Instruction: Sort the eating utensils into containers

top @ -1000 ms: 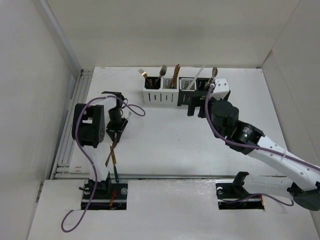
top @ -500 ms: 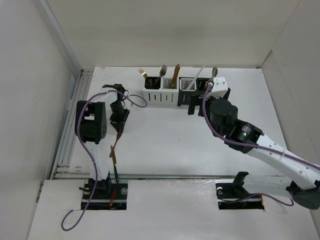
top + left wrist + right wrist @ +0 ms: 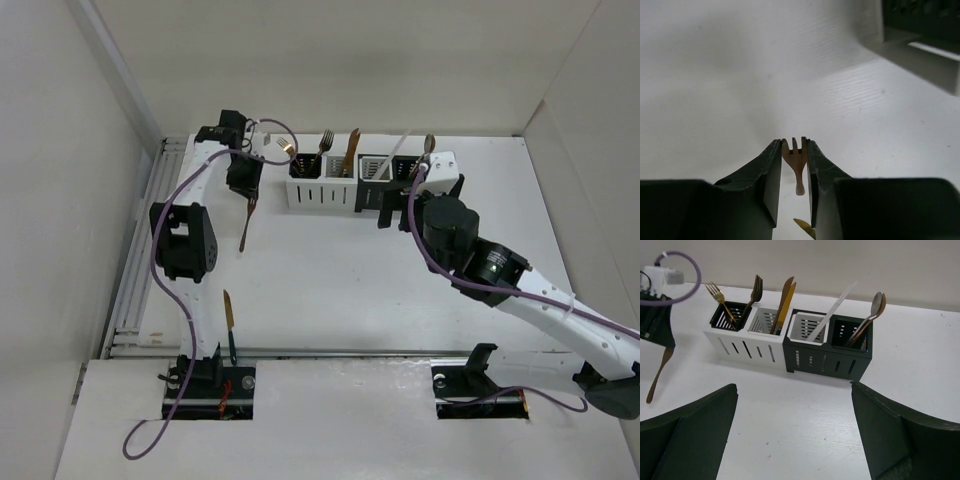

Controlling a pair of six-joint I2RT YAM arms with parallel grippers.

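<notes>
Over the far-left part of the table, just left of the containers: left gripper pinched tight on the tines of a copper fork, handle dangling toward the surface. Hard to tell whether the tip touches. Right gripper spread wide, holding nothing, hovering before the black boxes.

Inside the row, left to right:
- first compartment: gold fork and dark fork
- second: knives
- third: white stick
- fourth: spoons

Near the table's front edge on the left, lying flat: a copper knife with a dark handle, not yet sorted.

Step in hand, by judgement: drop the held fork in with its kind.
- Lift first, enough for the handle tip to clear the box rim.
- Carry right, over the first compartment, beside the gold fork.
- Centre the handle tip above the opening before lowering.
- Watch for swing, given a grip only at the tines.
- Lower handle-first until well inside, then release.
- Avoid knocking the forks already leaning there.
- Keep clear of the right gripper close by.
</notes>
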